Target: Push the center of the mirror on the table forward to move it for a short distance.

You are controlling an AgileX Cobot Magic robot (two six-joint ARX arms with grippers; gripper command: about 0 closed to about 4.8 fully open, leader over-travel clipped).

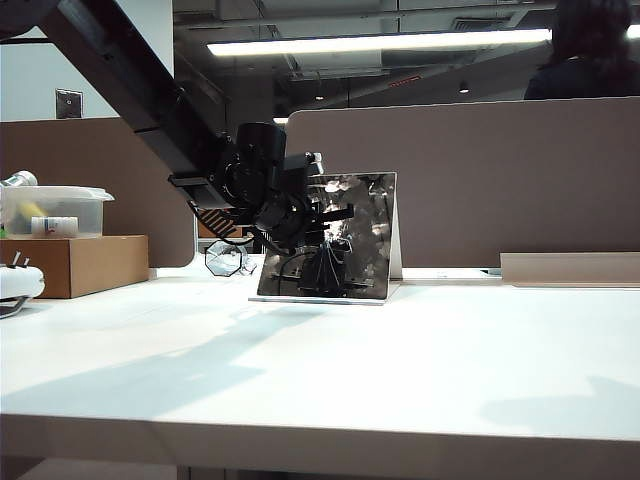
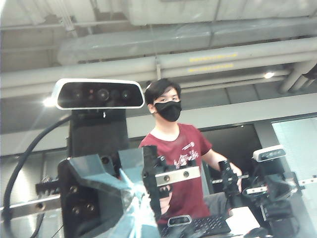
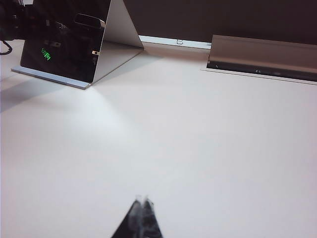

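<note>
**Left arm meets the mirror face**

Squarely at the exterior frame's centre, the square dark reflective mirror [image 1: 345,235] leans on its white tent stand, base lip flat on the white table [image 1: 420,360]. Pressed close against its glass is the left gripper [image 1: 300,222], seemingly placed mid-panel so a push slides rather than tips it; its fingers are together. Well apart, the right gripper [image 3: 142,216] hangs low, fingertips together, likely idle.

mirror [image 1: 345,240]: dark, tilted, white stand | on table [image 1: 400,360], far side
</note>
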